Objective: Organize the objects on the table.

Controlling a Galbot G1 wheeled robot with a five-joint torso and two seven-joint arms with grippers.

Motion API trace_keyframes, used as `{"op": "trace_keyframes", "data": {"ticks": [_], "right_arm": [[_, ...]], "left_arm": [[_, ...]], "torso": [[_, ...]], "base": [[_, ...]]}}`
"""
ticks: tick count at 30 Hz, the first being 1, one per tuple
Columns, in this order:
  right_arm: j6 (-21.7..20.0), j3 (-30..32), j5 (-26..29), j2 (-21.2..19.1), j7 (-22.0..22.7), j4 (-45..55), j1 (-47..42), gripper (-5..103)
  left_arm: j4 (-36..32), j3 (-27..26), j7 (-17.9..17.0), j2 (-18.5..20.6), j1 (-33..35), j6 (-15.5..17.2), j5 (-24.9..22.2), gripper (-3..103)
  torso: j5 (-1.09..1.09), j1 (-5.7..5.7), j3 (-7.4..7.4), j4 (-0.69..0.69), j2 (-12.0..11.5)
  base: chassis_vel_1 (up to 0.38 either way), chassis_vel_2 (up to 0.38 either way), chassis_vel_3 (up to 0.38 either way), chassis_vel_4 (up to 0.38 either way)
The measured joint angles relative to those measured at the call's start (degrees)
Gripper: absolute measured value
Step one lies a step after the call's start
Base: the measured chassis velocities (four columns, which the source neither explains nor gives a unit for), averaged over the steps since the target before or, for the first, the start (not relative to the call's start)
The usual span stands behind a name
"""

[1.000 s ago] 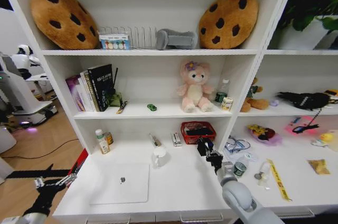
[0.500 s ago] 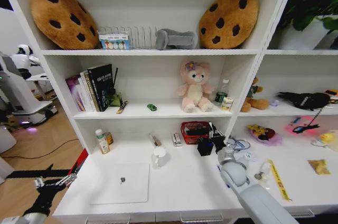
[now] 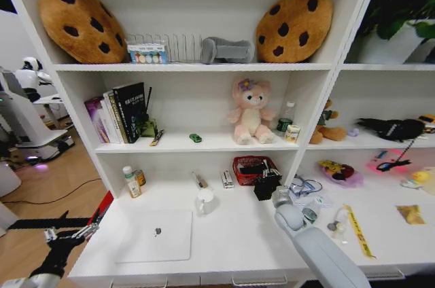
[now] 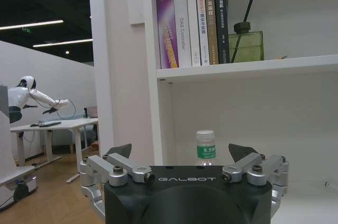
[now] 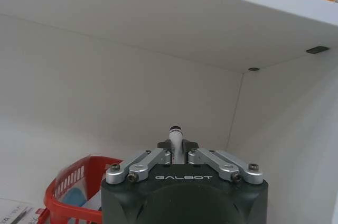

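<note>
Right gripper (image 5: 177, 147) fingers grasp a marker (image 5: 175, 138) above the white table (image 3: 231, 234) (left gripper (image 4: 179, 152) fingers released).

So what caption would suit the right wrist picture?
Right gripper, jaws shut on a marker, beside the red basket under a white shelf.

I see the slim silver laptop (image 3: 155, 236) lying on the long white desk top (image 3: 231, 234), front left; the red wire basket (image 3: 253, 169) sits behind it to the right, a white mug (image 3: 204, 201) between them.
</note>
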Motion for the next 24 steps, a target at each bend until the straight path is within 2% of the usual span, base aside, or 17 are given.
{"op": "trace_keyframes", "data": {"ticks": [8,21,24], "right_arm": [[0.45,-1.37,-0.34,1.13,-0.01,-1.64,0.96,9],[0.77,-0.77,-0.77,0.36,-0.42,-1.58,0.17,8],[1.23,-0.19,-0.97,-0.12,-1.72,-0.55,-1.25,24]], "left_arm": [[0.0,0.0,0.0,0.0,0.0,0.0,0.0,100],[0.0,0.0,0.0,0.0,0.0,0.0,0.0,100],[0.0,0.0,0.0,0.0,0.0,0.0,0.0,100]], "torso": [[0.0,0.0,0.0,-0.01,0.01],[0.0,0.0,0.0,0.0,0.01],[0.0,0.0,0.0,-0.01,0.01]], "base": [[0.0,0.0,0.0,0.0],[0.0,0.0,0.0,0.0],[0.0,0.0,0.0,0.0]]}}
